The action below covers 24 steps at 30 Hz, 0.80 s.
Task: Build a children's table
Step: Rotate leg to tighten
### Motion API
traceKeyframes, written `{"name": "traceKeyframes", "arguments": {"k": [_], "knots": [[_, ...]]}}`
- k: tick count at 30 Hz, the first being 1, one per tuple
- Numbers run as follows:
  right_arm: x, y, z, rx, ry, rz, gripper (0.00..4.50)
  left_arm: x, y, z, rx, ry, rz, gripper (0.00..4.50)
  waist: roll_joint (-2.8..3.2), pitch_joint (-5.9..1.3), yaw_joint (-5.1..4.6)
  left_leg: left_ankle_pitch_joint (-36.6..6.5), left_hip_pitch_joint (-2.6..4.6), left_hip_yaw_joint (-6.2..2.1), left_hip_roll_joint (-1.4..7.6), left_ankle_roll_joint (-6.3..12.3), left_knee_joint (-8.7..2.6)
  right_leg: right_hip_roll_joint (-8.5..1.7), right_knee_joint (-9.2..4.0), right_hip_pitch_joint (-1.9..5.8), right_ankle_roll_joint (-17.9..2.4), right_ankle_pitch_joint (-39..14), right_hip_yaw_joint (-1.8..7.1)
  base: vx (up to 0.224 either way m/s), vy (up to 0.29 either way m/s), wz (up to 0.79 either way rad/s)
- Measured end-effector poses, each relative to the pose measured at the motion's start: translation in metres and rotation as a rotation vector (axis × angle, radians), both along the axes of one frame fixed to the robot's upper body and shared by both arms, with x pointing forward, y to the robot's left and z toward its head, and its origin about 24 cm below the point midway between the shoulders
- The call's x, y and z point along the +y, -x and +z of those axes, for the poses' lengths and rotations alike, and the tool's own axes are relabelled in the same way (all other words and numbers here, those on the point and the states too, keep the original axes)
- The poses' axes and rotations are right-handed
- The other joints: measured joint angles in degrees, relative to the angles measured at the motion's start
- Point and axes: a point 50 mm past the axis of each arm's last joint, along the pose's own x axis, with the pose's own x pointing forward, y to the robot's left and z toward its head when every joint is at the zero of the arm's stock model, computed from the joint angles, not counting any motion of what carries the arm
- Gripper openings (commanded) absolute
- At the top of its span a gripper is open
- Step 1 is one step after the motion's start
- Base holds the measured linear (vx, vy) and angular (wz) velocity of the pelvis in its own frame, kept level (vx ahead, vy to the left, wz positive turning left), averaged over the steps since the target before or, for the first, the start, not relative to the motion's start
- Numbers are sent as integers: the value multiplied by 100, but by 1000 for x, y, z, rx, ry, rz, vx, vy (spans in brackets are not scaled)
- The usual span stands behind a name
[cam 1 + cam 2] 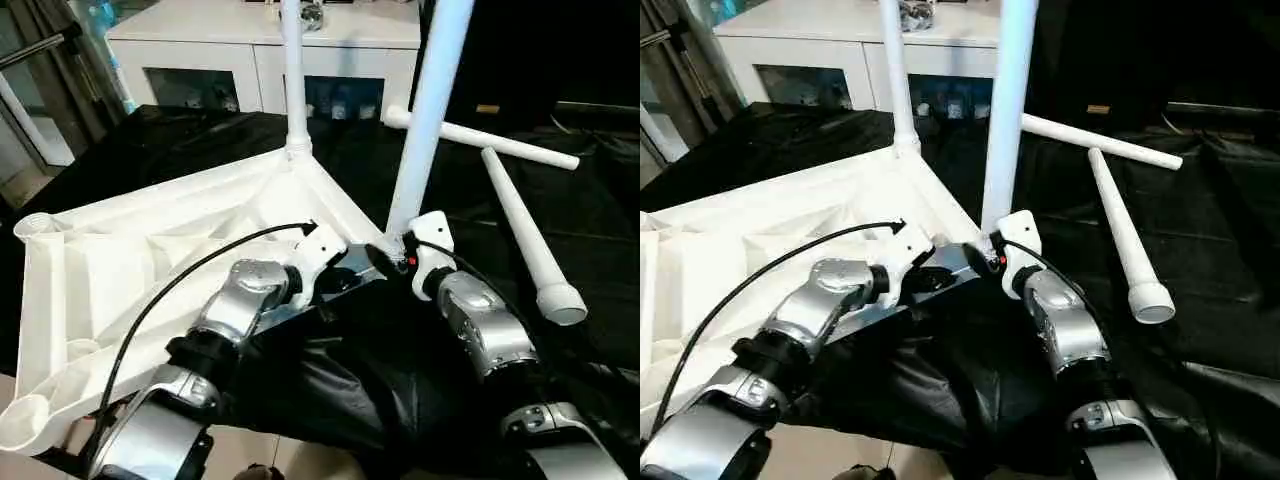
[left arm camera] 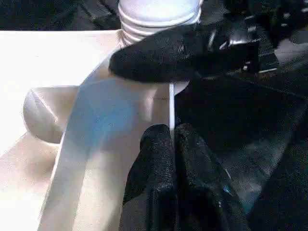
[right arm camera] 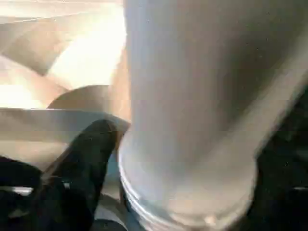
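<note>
**Mia:** Silver arms come first, right under the camera. See the left gripper point(image 1: 335, 262)? Its two black fingers point(image 2: 163, 159) are pressed together, and a thin edge of the tabletop point(image 1: 120, 270) sits right between them.

**Ben:** So is it pinching the table?

**Mia:** I think so. It looks like it keeps that edge steady. The tabletop lies upside down on the black cloth point(image 1: 320, 400), ribs up.

**Ben:** And the right gripper point(image 1: 398, 255)?

**Mia:** It is at the bottom of the near leg point(image 1: 430, 110), where that leg goes into a corner socket. One black finger point(image 3: 82, 159) is beside the leg. I cannot tell if the fingers squeeze it or stand apart.

**Ben:** How many legs are in?

**Mia:** Two stand up: the near leg and the far leg point(image 1: 293, 70) at the back corner. Two loose legs lie on the cloth to the right, the long one point(image 1: 530, 240) and the one behind it point(image 1: 480, 133).

**Ben:** So about half done?

**Mia:** Yes, I guess. The empty socket point(image 1: 35, 225) and another round corner point(image 1: 25, 420) on the left are waiting.
</note>
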Motion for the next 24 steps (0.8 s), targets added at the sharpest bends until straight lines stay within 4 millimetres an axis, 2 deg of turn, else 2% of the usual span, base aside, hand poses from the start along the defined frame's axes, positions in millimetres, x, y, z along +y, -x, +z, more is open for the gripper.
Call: {"name": "traceKeyframes", "arguments": {"k": [7, 13, 18, 24], "knots": [[-17, 25, 8, -2, 53, 351, 385, 21, 14, 2, 19, 2, -184, 0, -1, 2, 21, 4, -13, 3, 2, 7, 4, 1, -16, -1, 7, -5, -1, 0, 0, 0], [-24, 42, 11, 48, 53, 545, 385, 36, 26, 2, 66, 10, -288, 0, -8, 7, 46, 4, -11, 4, 3, 8, 2, 0, -13, -1, 7, -5, -2, 0, 0, 0], [-22, 50, 12, 76, 29, 627, 361, 44, 31, 3, 90, 3, -349, 0, -12, 9, 50, 4, -10, 5, 2, 8, 3, 0, -7, -1, 4, -3, 2, 0, 0, 0], [-17, 51, 11, 84, 7, 624, 307, 47, 32, 3, 96, 0, -358, 0, -13, 10, 50, 4, -10, 5, 1, 7, 2, -1, -3, -1, 3, -2, 3, 0, 0, 0]]}}
